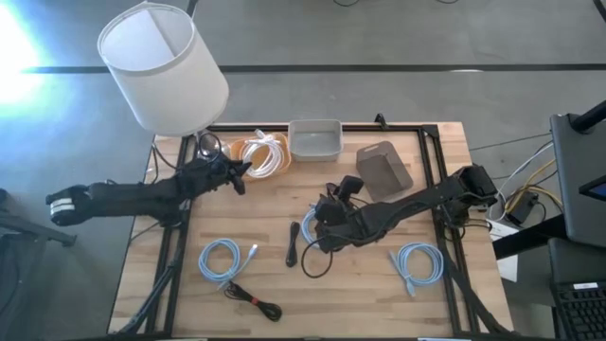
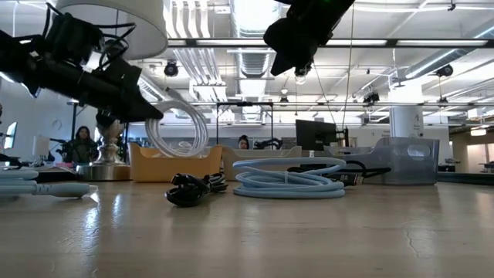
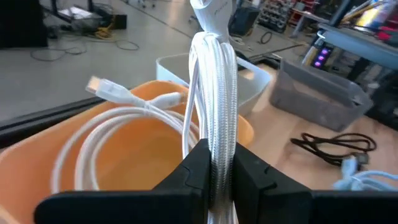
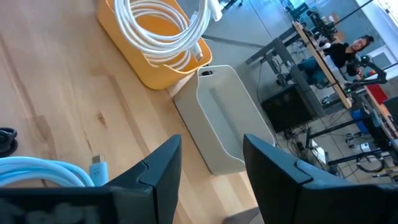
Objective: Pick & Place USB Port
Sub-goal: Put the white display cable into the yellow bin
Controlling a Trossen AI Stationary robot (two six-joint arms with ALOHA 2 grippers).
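A coiled white USB cable (image 3: 124,124) sits over the orange bin (image 1: 248,169) at the table's far side. My left gripper (image 1: 239,176) reaches it from the table's left and is shut on the coil (image 2: 181,127). My right gripper (image 1: 322,230) hovers open above mid-table, over a light blue coiled cable (image 2: 289,177) that lies flat on the wood. In the right wrist view the open fingers (image 4: 165,165) frame the pale grey bin (image 4: 227,118), with the light blue cable (image 4: 43,171) below them. My left gripper pinches a bunch of several strands of the white coil (image 3: 216,134) between its two fingers (image 3: 193,171), coming slanting from the table's left. The strands run upright through the fingers. The rest of the coil hangs down into the orange bin (image 3: 118,155), with one plug (image 3: 102,87) sticking out.
A white lamp (image 1: 161,66) stands at the far left corner. A pale grey bin (image 1: 314,139) and a dark grey bin (image 1: 383,169) stand right of the orange one. Two more light blue coils (image 1: 221,260) (image 1: 419,262) and black cables (image 1: 293,244) (image 1: 252,299) lie nearer.
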